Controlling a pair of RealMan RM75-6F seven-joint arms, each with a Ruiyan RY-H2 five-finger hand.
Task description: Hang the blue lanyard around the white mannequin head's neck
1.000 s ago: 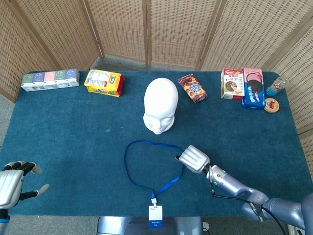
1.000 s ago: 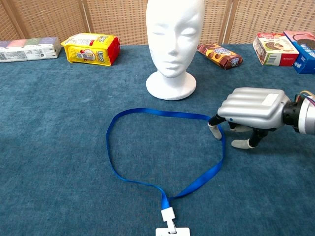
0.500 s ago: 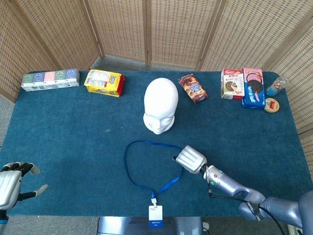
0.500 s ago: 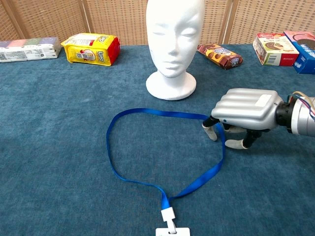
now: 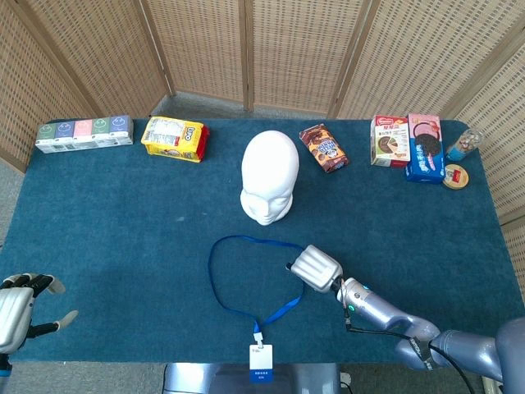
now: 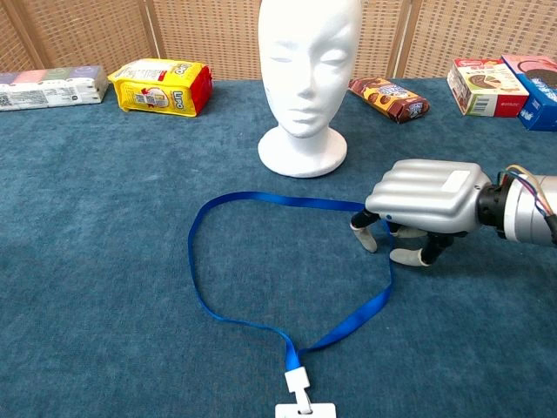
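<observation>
The white mannequin head (image 5: 269, 176) (image 6: 307, 70) stands upright at the middle of the blue table. In front of it the blue lanyard (image 5: 215, 279) (image 6: 196, 270) lies flat in an open loop, its white badge (image 5: 261, 359) (image 6: 305, 409) at the front edge. My right hand (image 5: 317, 268) (image 6: 425, 196) hovers palm down over the loop's right side. Its fingertips (image 6: 364, 240) point down on both sides of the strap, close to it, without plainly pinching it. My left hand (image 5: 18, 308) stays at the front left corner, fingers spread and holding nothing.
Along the back stand a row of small cartons (image 5: 84, 134), a yellow snack bag (image 5: 172, 138), a brown cookie pack (image 5: 323, 148), two snack boxes (image 5: 391, 140) (image 5: 425, 146), a small bottle (image 5: 463, 146) and a round disc (image 5: 455, 176). Wicker screens close off the rear.
My right hand has slid left, staying over the strap. The left hand has barely moved. The lanyard lies as before.
</observation>
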